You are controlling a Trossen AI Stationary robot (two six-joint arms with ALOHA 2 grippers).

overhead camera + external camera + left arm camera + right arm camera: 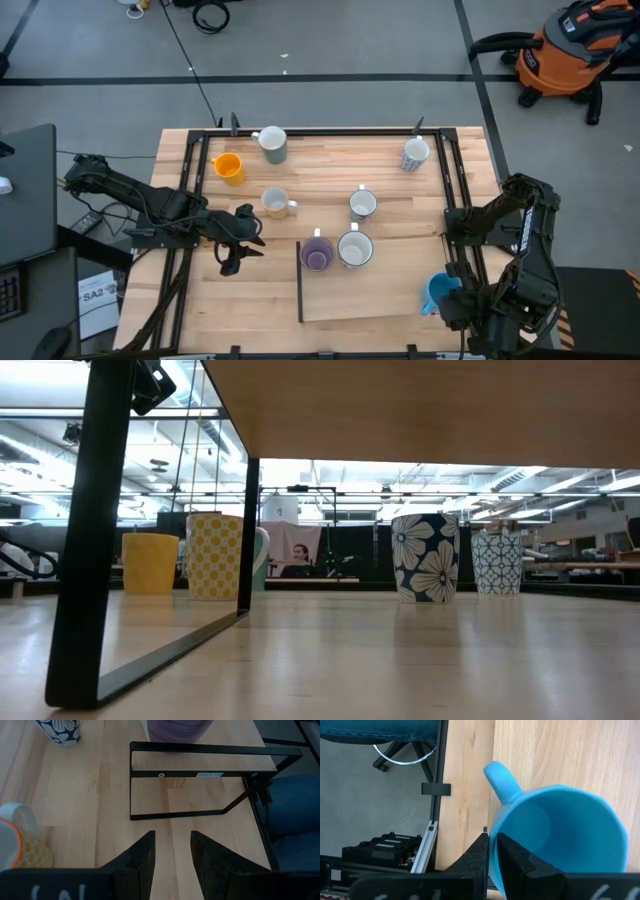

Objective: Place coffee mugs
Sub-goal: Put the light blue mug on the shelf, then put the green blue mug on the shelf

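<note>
Shelf (210, 751): label reads "SHELF", rest illegible. Mugs, eight counted: orange (229, 167), purple (318, 254), blue (438, 291), navy flowered, four pale. Right gripper (491, 851), near right: jaws clamped on blue mug's rim. Left gripper (172, 851), left: jaws apart, empty.

Blue mug (560, 827), orange mug (229, 167), purple mug (317, 254), navy flowered mug (425, 557), yellow-dotted mug (215, 555).

2 mugs (338, 250) side by side on the shelf (345, 285), 5 mugs (272, 145) spread behind on the table (330, 165)
</note>
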